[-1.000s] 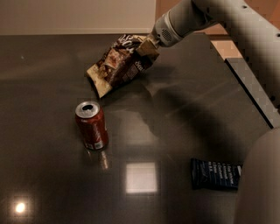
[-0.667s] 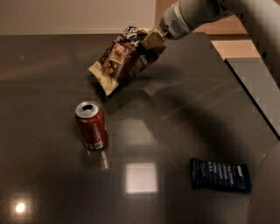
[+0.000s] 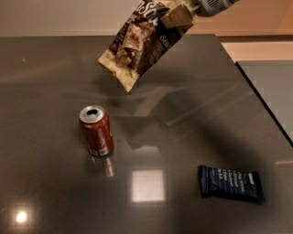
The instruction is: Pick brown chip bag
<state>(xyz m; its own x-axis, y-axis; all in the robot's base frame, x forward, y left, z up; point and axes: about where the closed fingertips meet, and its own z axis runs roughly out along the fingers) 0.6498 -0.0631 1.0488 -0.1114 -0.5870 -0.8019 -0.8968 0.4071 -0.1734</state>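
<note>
The red soda can stands upright on the dark grey table, well below and to the left of the fingers; its top is open and its label cannot be read. The brown chip bag hangs slanted from the fingers, clear of the table. Its cream lower end points down and to the left, and its shadow lies on the table beneath. White lettering runs along the bag's upper part, with only a large "S" and bits of further letters showing, not enough to make out a brand. Pictures of snacks cover its middle.

The gripper sits at the top edge of the view, its 2 tan fingers closed tight on the bag's upper right end. The dark-blue bar wrapper lies flat on the table far below and to the right of the fingers; its pale print is too small to read.

Compared with 0.7 s ago, the bag and gripper have risen higher, and the bag's lower end is further off the table. The can and wrapper have not moved.
</note>
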